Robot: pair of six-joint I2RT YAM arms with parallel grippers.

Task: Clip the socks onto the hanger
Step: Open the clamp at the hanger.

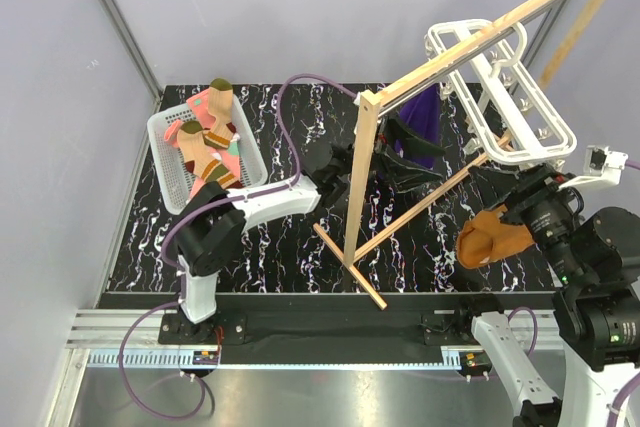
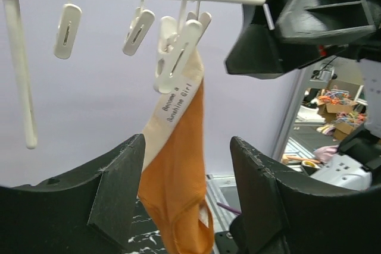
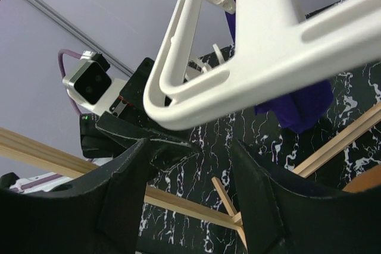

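1. My left arm's white moulded link sits between chunky black joint housings.
2. A thin purple cable trails along it, down to a flat black base plate.
3. My right arm has the same white shells and round black motor housings.
4. My left gripper and right gripper carry matte black wedge-shaped fingers with rough edges.
5. A silver square wrist camera has a dark lens.

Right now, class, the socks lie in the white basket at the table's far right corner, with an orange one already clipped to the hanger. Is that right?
One slip: the white basket holding the socks sits at the far left corner, not the right, as the top external view shows. An orange one is already clipped to the hanger.
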